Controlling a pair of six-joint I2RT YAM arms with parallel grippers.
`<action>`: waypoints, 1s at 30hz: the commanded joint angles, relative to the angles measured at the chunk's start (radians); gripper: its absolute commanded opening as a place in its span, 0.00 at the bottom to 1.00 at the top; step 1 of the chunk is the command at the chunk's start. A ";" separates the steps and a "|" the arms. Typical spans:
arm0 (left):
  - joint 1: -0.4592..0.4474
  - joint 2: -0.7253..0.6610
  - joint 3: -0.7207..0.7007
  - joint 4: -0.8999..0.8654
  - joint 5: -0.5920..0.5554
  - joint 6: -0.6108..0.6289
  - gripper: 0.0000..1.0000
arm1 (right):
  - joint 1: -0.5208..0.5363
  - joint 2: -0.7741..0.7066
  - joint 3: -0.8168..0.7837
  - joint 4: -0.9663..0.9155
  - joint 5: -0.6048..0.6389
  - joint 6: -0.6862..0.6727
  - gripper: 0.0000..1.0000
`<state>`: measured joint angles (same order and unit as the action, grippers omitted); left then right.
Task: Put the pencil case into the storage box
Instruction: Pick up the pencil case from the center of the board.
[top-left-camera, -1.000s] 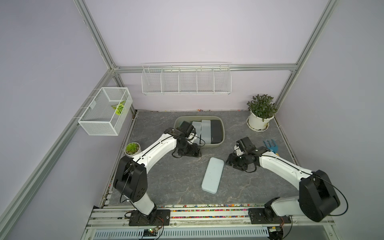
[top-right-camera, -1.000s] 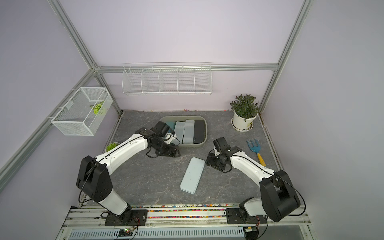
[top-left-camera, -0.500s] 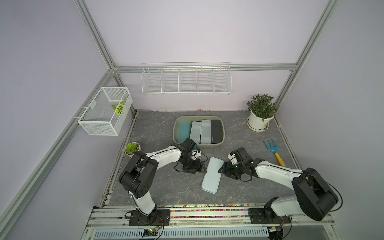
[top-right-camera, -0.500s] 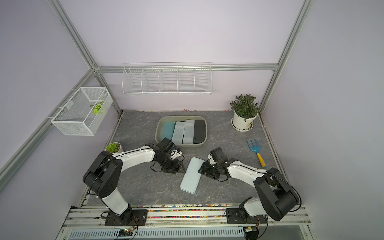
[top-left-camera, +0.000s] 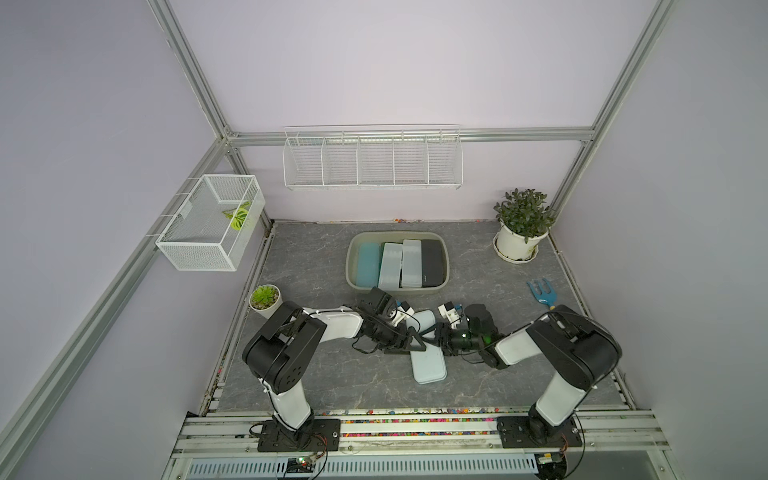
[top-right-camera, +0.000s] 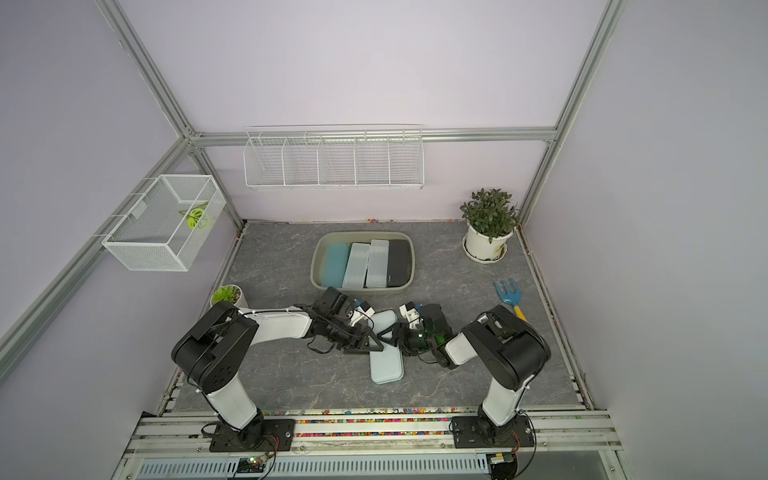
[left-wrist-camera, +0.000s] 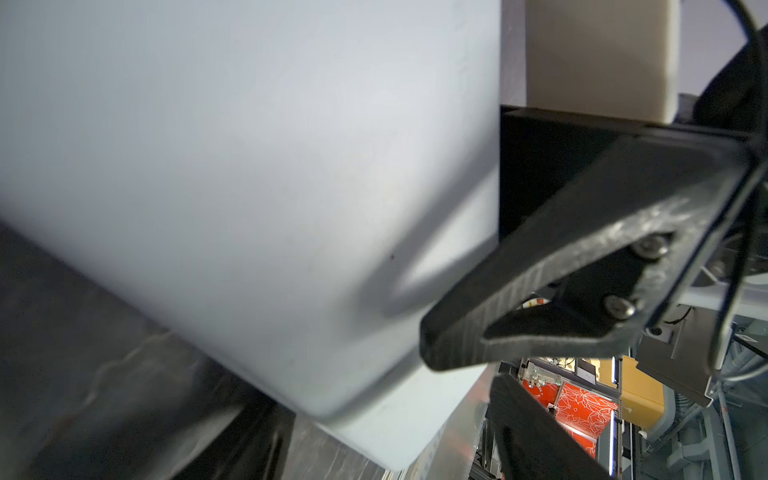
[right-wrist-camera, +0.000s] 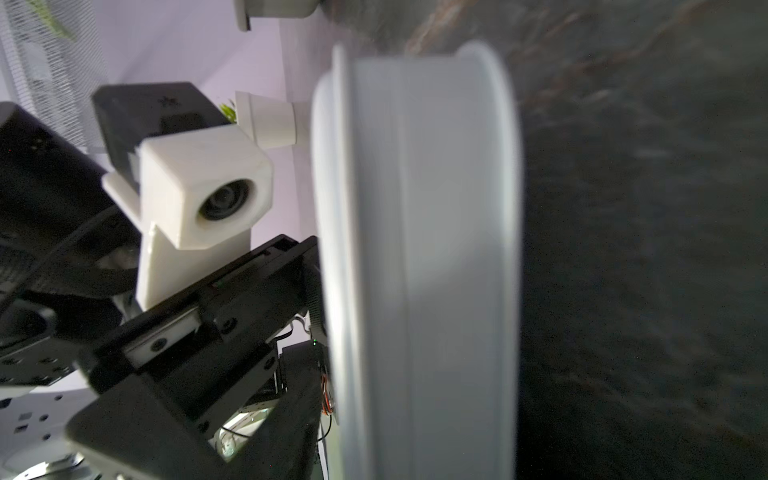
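In both top views, pale pencil case (top-left-camera: 428, 361) lying between left gripper (top-left-camera: 412, 338) and right gripper (top-left-camera: 433, 333), storage box (top-left-camera: 352, 266) well beyond both fingertips, left wrist view, left fingers (left-wrist-camera: 540, 291) parted, one over the case, right wrist view, right fingers unseen, hold cannot be told.

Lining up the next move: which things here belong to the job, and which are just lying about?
Job: loose pencil case, storage box, four cases already inside it.
Lying about: wire rack, mesh basket, potted plant, small succulent, garden fork.
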<state>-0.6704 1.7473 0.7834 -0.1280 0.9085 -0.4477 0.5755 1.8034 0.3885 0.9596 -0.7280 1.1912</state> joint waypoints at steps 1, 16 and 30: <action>-0.014 -0.010 -0.054 -0.027 -0.093 -0.017 0.77 | 0.027 0.110 -0.049 0.135 0.005 0.123 0.50; 0.089 -0.319 -0.065 -0.319 -0.255 0.042 0.79 | 0.030 -0.272 0.185 -0.808 0.085 -0.257 0.42; 0.320 -0.639 0.083 -0.539 -0.445 0.009 0.80 | 0.030 -0.281 0.646 -1.256 0.080 -0.420 0.17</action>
<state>-0.3847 1.1591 0.8246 -0.6167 0.5209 -0.4236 0.6018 1.4849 0.9215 -0.2382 -0.6250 0.8185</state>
